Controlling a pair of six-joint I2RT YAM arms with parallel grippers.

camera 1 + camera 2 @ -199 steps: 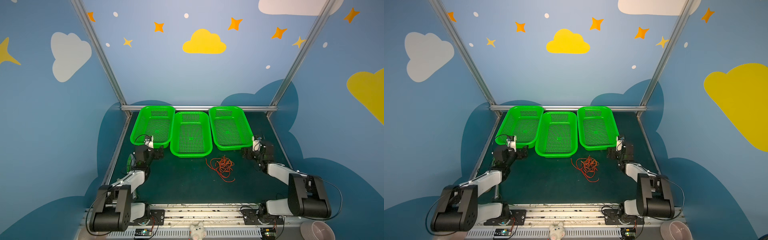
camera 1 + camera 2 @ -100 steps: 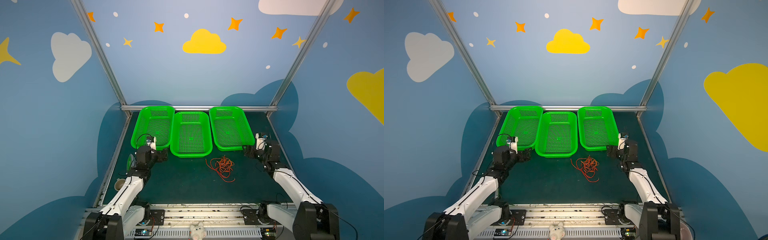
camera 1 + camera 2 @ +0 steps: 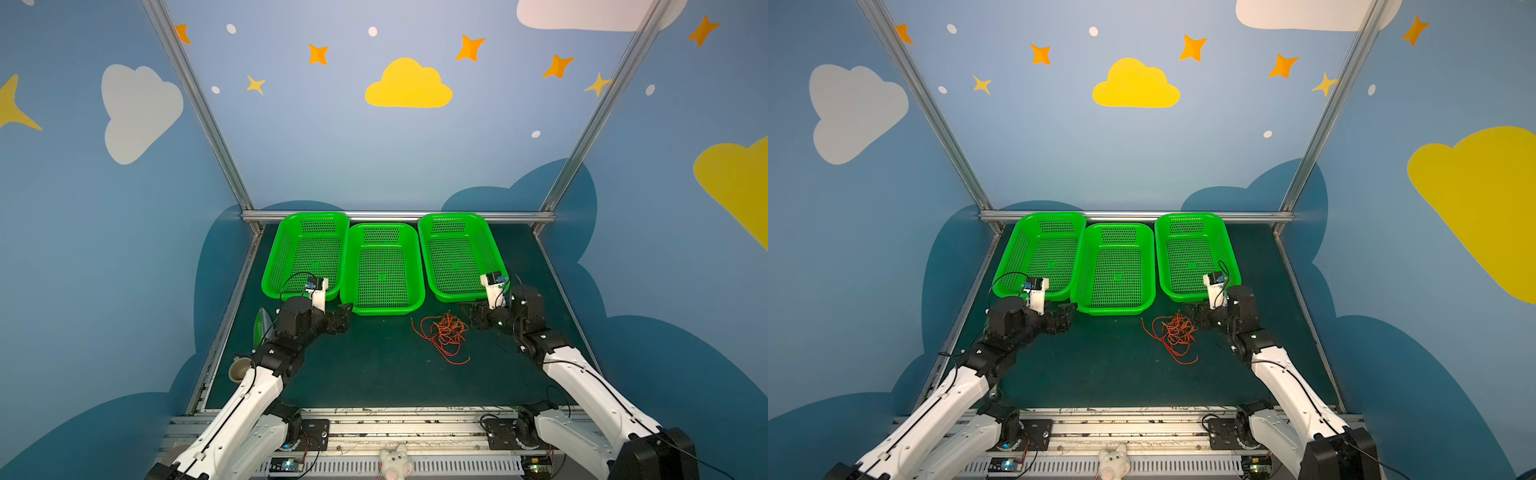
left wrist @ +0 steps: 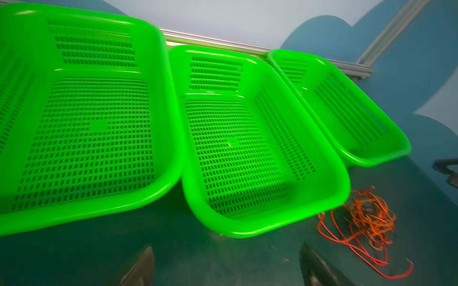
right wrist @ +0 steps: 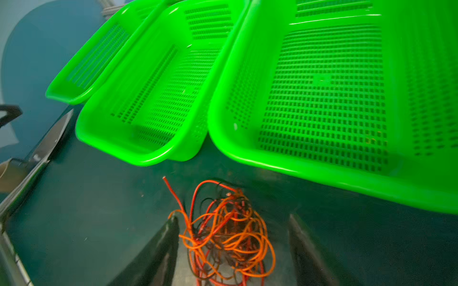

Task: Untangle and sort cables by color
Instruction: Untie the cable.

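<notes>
Your right gripper is wide open, jaws straddling the cables, nothing clamped. Tangle lies right of tabletop centre, just off the right basket near rim. Left gripper wide open, holding nothing, well apart. Bare mat toward the near edge.

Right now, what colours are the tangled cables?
The cables are red, orange and black, clearest in right wrist view.

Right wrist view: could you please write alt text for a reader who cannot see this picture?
A tangle of thin red, orange and black cables lies on the dark green table, between the open fingers of the right gripper. Behind it, three green mesh baskets stand side by side.
</notes>
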